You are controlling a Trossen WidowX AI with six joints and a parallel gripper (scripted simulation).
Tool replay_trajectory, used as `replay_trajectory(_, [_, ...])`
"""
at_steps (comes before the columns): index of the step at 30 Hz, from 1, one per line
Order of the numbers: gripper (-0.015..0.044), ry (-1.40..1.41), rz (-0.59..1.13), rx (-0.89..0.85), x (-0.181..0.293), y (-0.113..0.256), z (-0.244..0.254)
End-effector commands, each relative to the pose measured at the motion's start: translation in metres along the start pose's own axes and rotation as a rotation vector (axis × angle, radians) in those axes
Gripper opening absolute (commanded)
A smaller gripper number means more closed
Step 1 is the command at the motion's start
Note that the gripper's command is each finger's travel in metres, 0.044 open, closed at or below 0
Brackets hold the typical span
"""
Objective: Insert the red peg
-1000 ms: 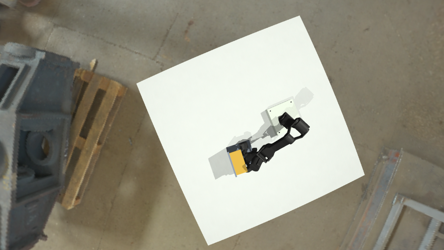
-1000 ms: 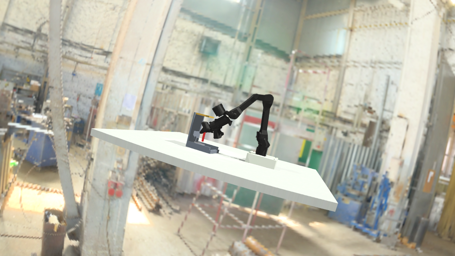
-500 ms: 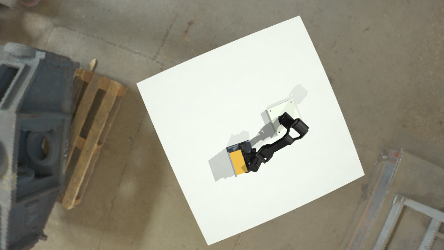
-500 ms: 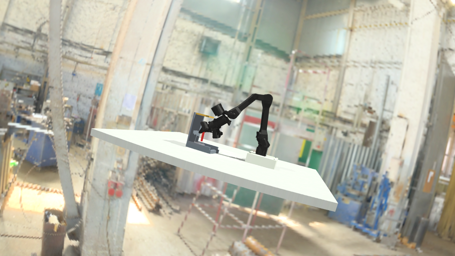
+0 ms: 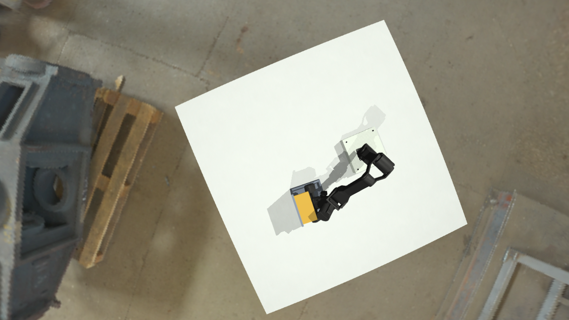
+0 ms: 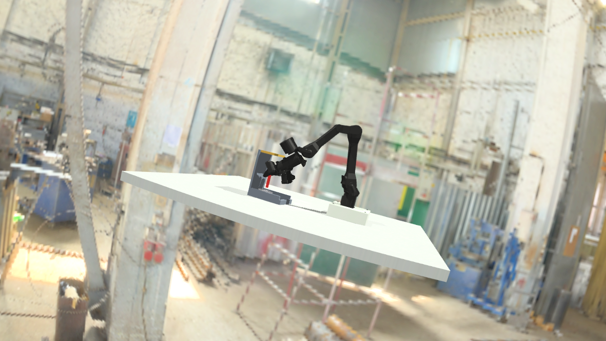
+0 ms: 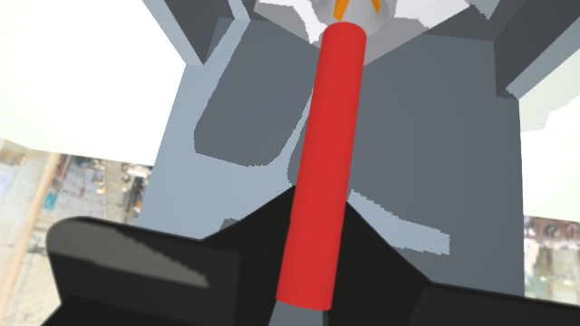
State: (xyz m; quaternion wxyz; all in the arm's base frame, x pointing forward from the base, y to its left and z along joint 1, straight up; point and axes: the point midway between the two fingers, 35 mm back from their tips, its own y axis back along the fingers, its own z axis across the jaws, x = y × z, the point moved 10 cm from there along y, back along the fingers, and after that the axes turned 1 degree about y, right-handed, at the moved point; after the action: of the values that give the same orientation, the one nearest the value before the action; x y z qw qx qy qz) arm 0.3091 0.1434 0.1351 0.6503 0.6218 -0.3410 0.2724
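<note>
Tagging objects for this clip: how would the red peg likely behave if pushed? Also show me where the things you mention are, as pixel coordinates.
The peg [image 6: 268, 181] [image 7: 323, 158] looks stiff, being straight with no bend in the gripper [image 6: 267, 173]. Its round, smooth sides suggest it would roll if laid down. Being slender, it would probably tip if stood unsupported.

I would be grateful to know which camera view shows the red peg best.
The wrist view: the red peg appears large there, nearly end to end, gripped, with one end in front of the hole's rim. The exterior view shows only a short red piece below the gripper; the top view shows none of it.
</note>
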Motion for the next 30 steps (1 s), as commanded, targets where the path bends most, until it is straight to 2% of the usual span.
replay_trajectory(1, [0.0000, 0.006, -0.004, 0.002, 0.001, -0.003, -0.002])
replay_trajectory(30, [0.0000, 0.006, -0.005, 0.002, -0.022, -0.018, 0.000])
